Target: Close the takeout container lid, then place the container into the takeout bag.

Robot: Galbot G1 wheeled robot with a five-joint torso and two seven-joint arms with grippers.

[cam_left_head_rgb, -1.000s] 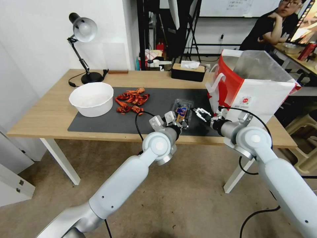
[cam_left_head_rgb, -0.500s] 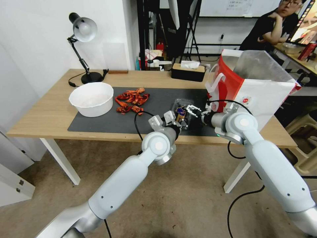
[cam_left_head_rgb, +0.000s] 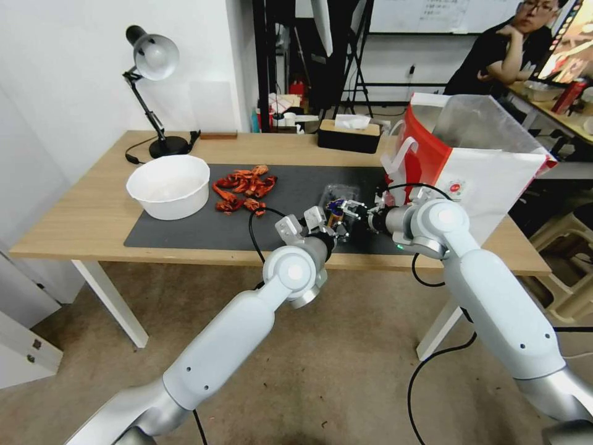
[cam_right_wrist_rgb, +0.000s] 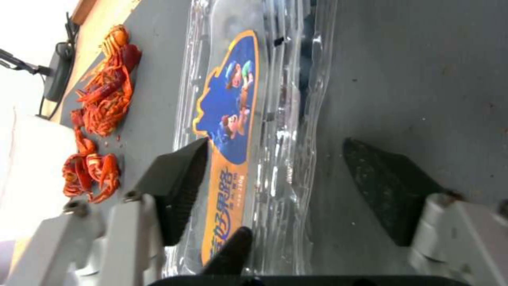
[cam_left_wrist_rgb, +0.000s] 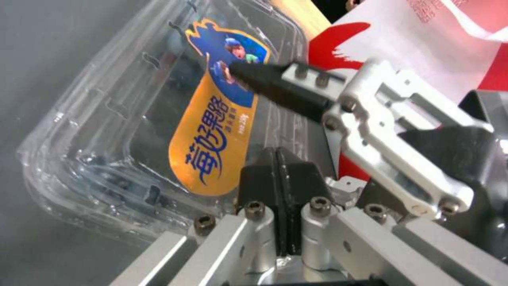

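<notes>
The clear takeout container (cam_left_head_rgb: 338, 205) lies on the dark mat (cam_left_head_rgb: 197, 225), its lid (cam_left_wrist_rgb: 158, 99) down, with an orange and blue label (cam_right_wrist_rgb: 228, 131) on top. My left gripper (cam_left_head_rgb: 337, 230) is shut, and its fingertips (cam_left_wrist_rgb: 278, 167) rest against the lid's near edge. My right gripper (cam_left_head_rgb: 353, 209) is open and reaches over the container from the bag side. One of its fingers (cam_right_wrist_rgb: 180, 186) is over the lid and the other stands beside the box above the mat. The white and red takeout bag (cam_left_head_rgb: 488, 173) stands open just right of the container.
A white bowl (cam_left_head_rgb: 168, 185) and a pile of red crayfish (cam_left_head_rgb: 244, 184) sit on the mat's left half. A black tissue box (cam_left_head_rgb: 348, 136) and a desk lamp (cam_left_head_rgb: 151, 62) stand at the back of the wooden table (cam_left_head_rgb: 74, 216).
My right gripper has moved left, from beside the bag to over the container. The left gripper has stayed at the container's near edge. The camera has shifted slightly.
</notes>
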